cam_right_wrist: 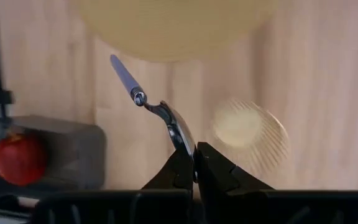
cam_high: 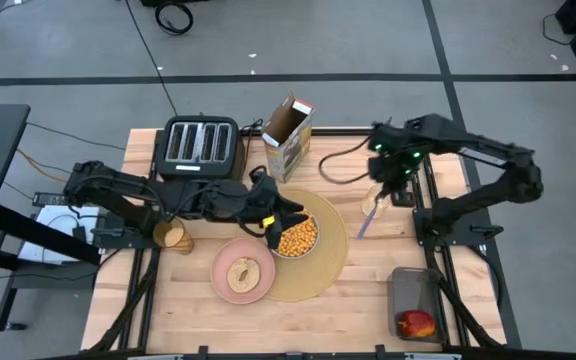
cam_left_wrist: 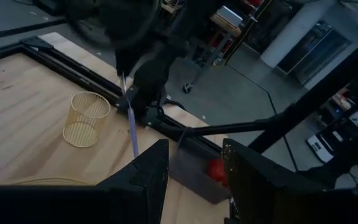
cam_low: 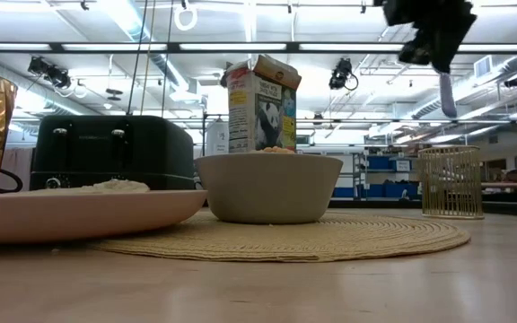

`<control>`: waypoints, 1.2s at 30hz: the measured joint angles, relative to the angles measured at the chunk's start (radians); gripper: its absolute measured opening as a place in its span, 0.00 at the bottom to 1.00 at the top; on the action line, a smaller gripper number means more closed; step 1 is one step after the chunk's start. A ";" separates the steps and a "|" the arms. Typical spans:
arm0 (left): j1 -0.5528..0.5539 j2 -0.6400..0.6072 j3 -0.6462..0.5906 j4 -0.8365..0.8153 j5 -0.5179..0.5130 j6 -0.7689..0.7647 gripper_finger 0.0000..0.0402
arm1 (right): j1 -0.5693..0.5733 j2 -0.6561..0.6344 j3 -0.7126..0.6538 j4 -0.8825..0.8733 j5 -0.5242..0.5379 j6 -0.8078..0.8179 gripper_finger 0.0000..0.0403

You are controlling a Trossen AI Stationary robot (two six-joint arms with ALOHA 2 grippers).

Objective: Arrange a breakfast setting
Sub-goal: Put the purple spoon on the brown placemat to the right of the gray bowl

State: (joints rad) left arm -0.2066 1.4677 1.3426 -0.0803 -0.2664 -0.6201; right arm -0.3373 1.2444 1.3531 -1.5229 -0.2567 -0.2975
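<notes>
The placemat (cam_high: 330,262) carries the bowl (cam_high: 297,237), partly hidden by the left gripper (cam_high: 271,222) — fingers apart, empty. The plate (cam_high: 243,270) overlaps the placemat's edge. The right gripper (cam_right_wrist: 194,163) is clamped on the spoon (cam_right_wrist: 157,107) — bowl end hidden — above the table.

Grey concrete floor (cam_high: 368,40) surrounds the wooden bench (cam_high: 368,300), marked with dark tape lines (cam_high: 268,76) at 12 o'clock. Low view: open hall behind, long ceiling strip lights (cam_low: 240,47), blue storage bins (cam_low: 386,163) on shelving at 3 o'clock.
</notes>
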 joint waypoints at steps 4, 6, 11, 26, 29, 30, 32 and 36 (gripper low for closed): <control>-0.029 -0.019 -0.001 -0.012 0.009 0.001 0.39 | 0.070 0.091 -0.015 0.090 -0.085 -0.011 0.03; -0.050 -0.044 -0.001 -0.009 0.015 0.002 0.39 | 0.096 0.147 -0.015 0.125 -0.086 -0.013 0.03; -0.103 -0.096 -0.001 -0.024 0.016 0.019 0.39 | 0.133 0.299 -0.016 0.206 -0.116 -0.043 0.03; -0.164 -0.124 -0.001 -0.075 0.020 0.049 0.39 | 0.152 0.560 -0.016 0.357 -0.241 -0.140 0.03; -0.176 -0.124 -0.001 -0.075 0.028 0.037 0.39 | 0.152 0.575 -0.016 0.372 -0.243 -0.179 0.03; -0.180 -0.124 -0.001 -0.075 0.029 0.029 0.39 | 0.152 0.581 -0.016 0.376 -0.244 -0.192 0.03; -0.189 -0.124 -0.001 -0.075 0.030 0.017 0.39 | 0.148 0.591 -0.016 0.378 -0.250 -0.207 0.03; -0.215 -0.124 -0.001 -0.072 0.029 -0.028 0.39 | 0.105 0.605 -0.020 0.353 -0.295 -0.207 0.03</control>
State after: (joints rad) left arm -0.4221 1.3441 1.3418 -0.1525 -0.2371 -0.6476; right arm -0.2326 1.8495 1.3333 -1.1702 -0.5519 -0.5048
